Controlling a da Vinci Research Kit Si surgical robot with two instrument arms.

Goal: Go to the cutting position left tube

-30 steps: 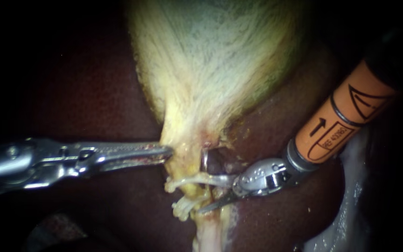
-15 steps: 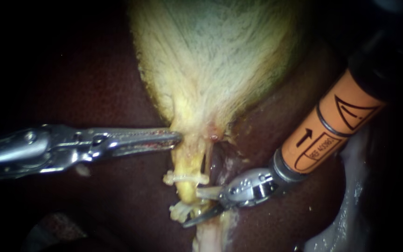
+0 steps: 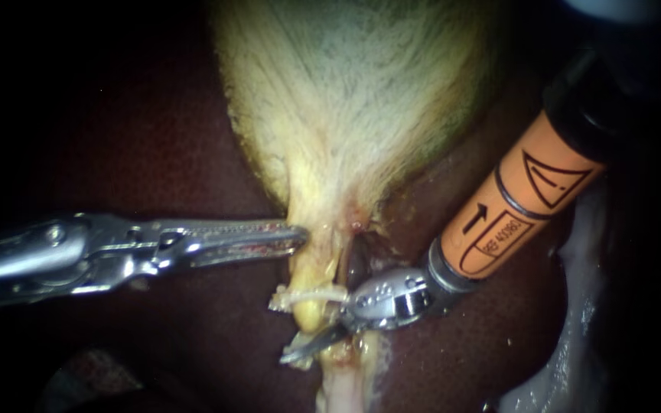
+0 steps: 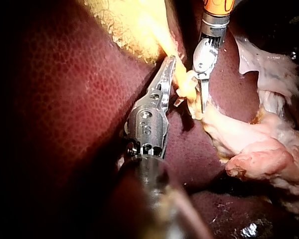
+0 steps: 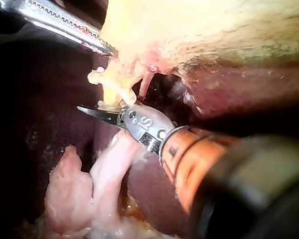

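Orange-banded, the right instrument (image 3: 314, 327) reaches the left tube (image 3: 311, 312) with its two thin blades parted and gripping nothing. The tube lies in the gap between them, one blade crossing in front of it and the other mostly hidden behind. Dark red liver (image 3: 154, 153) lies all around and beneath the tube. Above the tube hangs the pale yellow gallbladder (image 3: 353, 99), narrowing down into it. The left instrument (image 3: 297, 237) is clamped on the gallbladder just above the tube, seemingly holding it taut. A white clip (image 3: 307, 294) rings the tube just above the blades. Likely risks: closing this near the clip could nick or dislodge it, the hidden blade could score the liver, and slackened tension could let the tube slip free.
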